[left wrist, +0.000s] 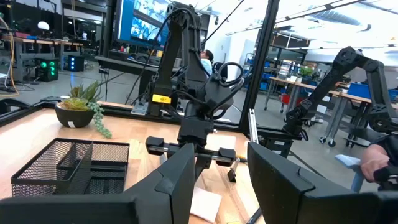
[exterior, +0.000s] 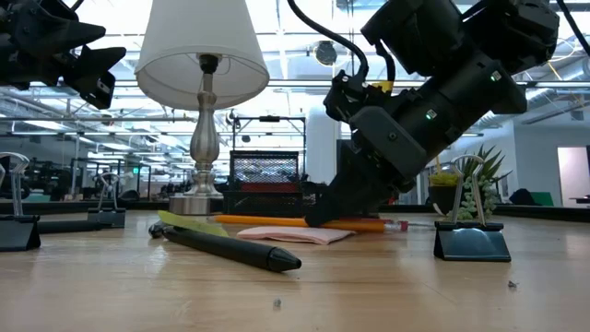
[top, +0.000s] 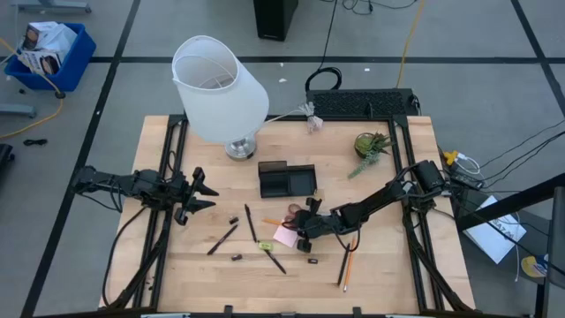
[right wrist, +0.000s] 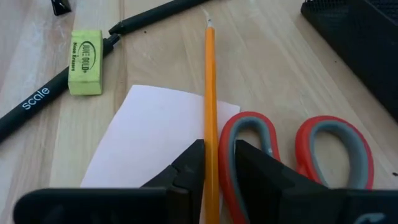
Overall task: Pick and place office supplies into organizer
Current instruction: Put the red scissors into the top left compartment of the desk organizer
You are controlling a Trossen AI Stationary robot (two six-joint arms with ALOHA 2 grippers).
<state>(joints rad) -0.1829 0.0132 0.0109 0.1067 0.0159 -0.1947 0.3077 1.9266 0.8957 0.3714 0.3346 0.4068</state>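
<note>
My right gripper [right wrist: 219, 155] is low over the table's middle, open by a narrow gap. Its fingers stand on either side of an orange pencil [right wrist: 210, 93]. The pencil lies across the pale pink sticky-note pad [right wrist: 155, 130], beside the red-handled scissors [right wrist: 336, 155]. A yellow-green block [right wrist: 84, 53] and a black pen [right wrist: 37, 102] lie just past the pad. The black mesh organizer [top: 287, 180] sits farther back, toward the lamp. My left gripper [top: 205, 196] hovers open over the table's left side. My right gripper comes down at a slant from the table's right, its fingers along the pencil's length [right wrist: 211, 134]. One finger [right wrist: 189, 165] lies right against the pencil's side; the other [right wrist: 249, 165] shows a strip of red scissors handle between it and the pencil. The pencil [exterior: 277, 220] rests on the pad.
A white-shaded lamp [top: 221, 88] stands at the far left and a small potted plant [top: 371, 146] at the far right. More black pens [top: 222, 238], pencils [top: 346, 265] and small black clips [exterior: 470, 242] are scattered along the near half.
</note>
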